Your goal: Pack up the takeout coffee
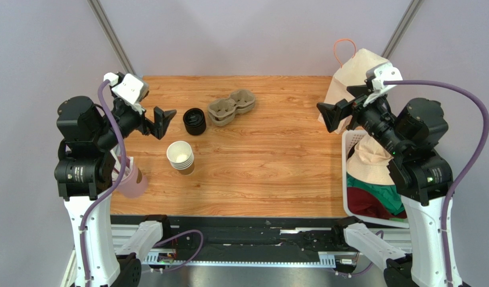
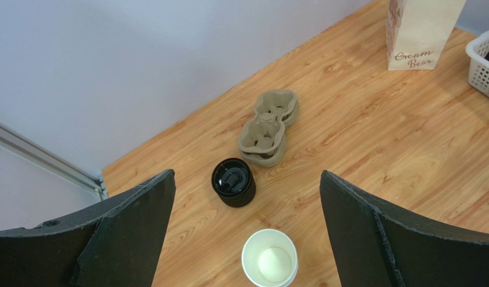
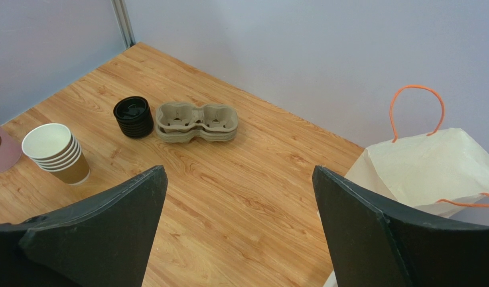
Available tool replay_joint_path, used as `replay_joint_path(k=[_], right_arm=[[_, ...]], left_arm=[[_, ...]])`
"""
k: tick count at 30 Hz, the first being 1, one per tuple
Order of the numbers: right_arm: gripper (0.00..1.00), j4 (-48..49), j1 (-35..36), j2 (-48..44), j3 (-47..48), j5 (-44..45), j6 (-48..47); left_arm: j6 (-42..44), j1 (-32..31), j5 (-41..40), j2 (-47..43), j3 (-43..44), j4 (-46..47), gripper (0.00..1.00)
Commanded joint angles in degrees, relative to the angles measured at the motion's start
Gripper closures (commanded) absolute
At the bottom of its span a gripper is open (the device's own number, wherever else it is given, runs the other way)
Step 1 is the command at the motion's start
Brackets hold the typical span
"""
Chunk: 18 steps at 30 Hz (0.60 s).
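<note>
Takeout coffee (a lidded cup) shows nowhere; only lidless brown paper cups (image 1: 181,156), stacked at 8 o'clock on the wooden table (image 1: 277,173), and round black plastic lids (image 1: 195,121) at 10, likely laid within reach of the left gripper (image 1: 159,119). It and the right gripper (image 1: 328,115) hang wide-jawed, empty.

Bright, even overhead light, soft short shadows, no glare; all three views sharp, wrist views slightly wide-angled.

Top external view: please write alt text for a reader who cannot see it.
Over a wooden table, the open left gripper hovers near a stack of black lids and the open right gripper beside a paper bag. A stack of paper cups and cardboard cup carriers stand on the table too.
</note>
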Motion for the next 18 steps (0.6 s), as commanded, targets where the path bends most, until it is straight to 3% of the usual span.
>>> replay_joint_path(k=[1,8,13,18], right_arm=[[0.01,5.1,1.97,4.71,0.27,0.77,1.37],[0.01,4.84,5.93,21.94,8.35,1.73,1.99],[0.01,6.16,9.01,37.91,17.29,4.28,-1.96],[0.02,11.6,9.27,52.77,24.52,0.69,-0.57]], left_arm=[[-0.29,0.22,0.5,0.18,0.26,2.29,0.01],[0.68,0.22,-1.17,0.54,-0.61,2.2,0.01],[3.74,0.22,-7.49,-0.69,-1.94,-0.42,0.01],[7.88,0.31,-16.78,-4.03,-4.39,-5.44,0.01]])
